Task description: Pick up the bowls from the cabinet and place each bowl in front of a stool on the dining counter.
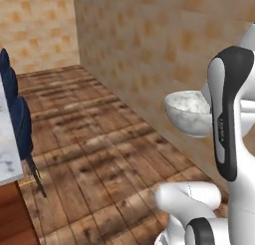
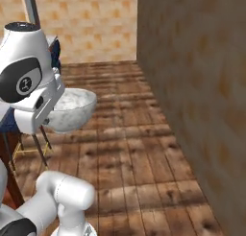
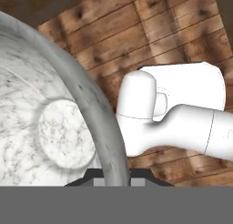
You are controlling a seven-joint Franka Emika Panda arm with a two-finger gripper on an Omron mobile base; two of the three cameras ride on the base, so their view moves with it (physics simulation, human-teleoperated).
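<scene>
Here the biggest things are the tiled wall (image 1: 149, 45) and the wooden floor (image 1: 99, 144), which the robot crosses. At the far left of the left base view stands the dining surface (image 1: 6, 154), a white veined marble top, and close beside it a dark blue stool (image 1: 17, 119) with thin legs. The same stool (image 2: 54, 50) appears behind the arm in the right base view.

The step in hand seems to be the carrying: the grey-white marbled bowl (image 1: 188, 112) is in the air above the floor, well apart from the dining surface. In the right base view the bowl (image 2: 72, 108) hangs just beside the white wrist. In the hand view the bowl (image 3: 45, 127) is very near, and its rim passes between the finger tips, so the hand (image 3: 113, 175) is closed narrow on the rim. The bowl is empty; I see only its round flat bottom inside.

Next, I think, the bowl must travel to the dining surface and come down upright on the marble in front of a stool, without tilting in such a thin rim grasp.
</scene>
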